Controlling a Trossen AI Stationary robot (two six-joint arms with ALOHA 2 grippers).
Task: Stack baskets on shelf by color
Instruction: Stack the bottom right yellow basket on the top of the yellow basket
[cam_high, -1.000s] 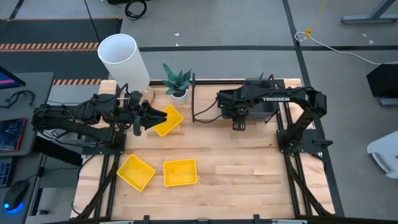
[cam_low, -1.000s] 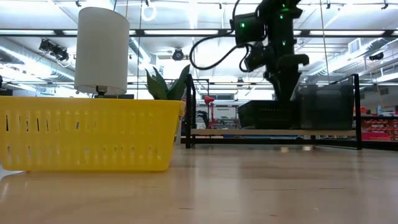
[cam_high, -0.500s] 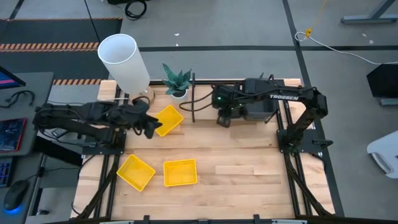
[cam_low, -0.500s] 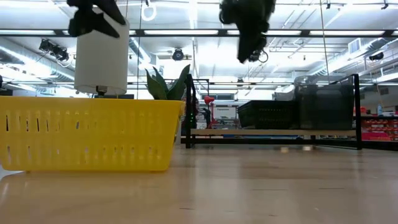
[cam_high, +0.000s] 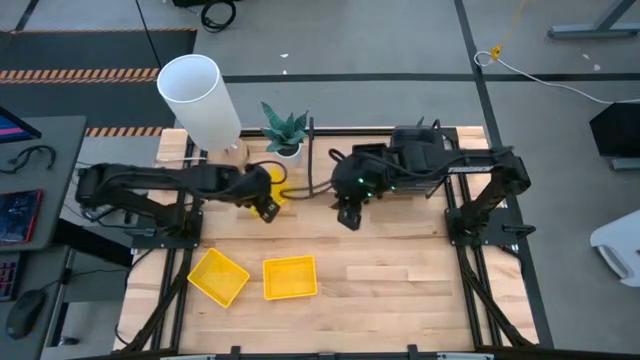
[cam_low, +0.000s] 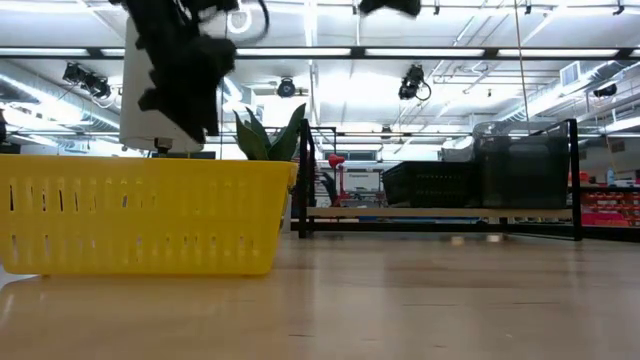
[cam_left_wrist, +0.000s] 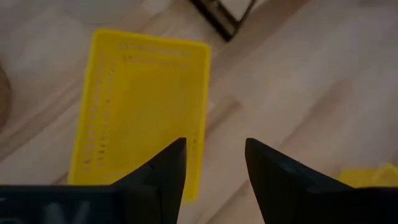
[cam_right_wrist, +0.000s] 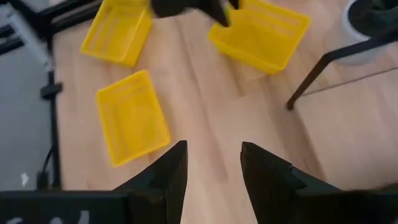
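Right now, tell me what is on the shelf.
On the shelf the low view shows a black basket beside smoky-grey baskets, with bare board on the plant side. From above, the right arm covers them, so their number cannot be counted. No yellow basket is there.

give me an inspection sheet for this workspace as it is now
surface: light wood table, no spills seen
job's things: three yellow baskets loose on the table; black basket and smoky-grey baskets on the shelf
clutter: potted plant and white cylinder at the table's far edge
grippers: left tool open, above the far yellow basket; right tool open and empty, over the table in front of the shelf
cables: white cable on the floor beyond the table
surroundings: desk with mouse beside the left arm; no person seen
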